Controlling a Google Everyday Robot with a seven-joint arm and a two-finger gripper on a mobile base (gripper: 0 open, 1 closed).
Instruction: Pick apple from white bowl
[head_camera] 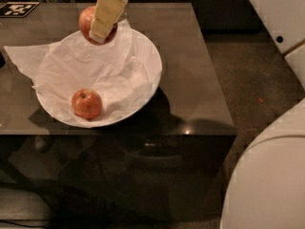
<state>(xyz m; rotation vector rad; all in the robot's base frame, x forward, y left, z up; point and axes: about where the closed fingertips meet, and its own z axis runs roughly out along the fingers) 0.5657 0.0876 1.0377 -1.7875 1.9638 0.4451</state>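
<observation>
My gripper (99, 31) comes down from the top edge and is shut on a red apple (85, 21), with one cream finger (106, 13) lying across the apple's front. The apple hangs above the far rim of the white bowl (155, 71), clear of the wrinkly white paper sheet (114, 73) that lines it. A second red-orange apple (86, 104), with a pale patch round its stem, lies in the near left part of the bowl.
The bowl stands on a dark grey table (190, 56). The paper spills over the rim to the left (21, 55). A black-and-white marker (17, 8) lies at the far left corner. My white body (267, 185) fills the right side, over a speckled floor (248, 80).
</observation>
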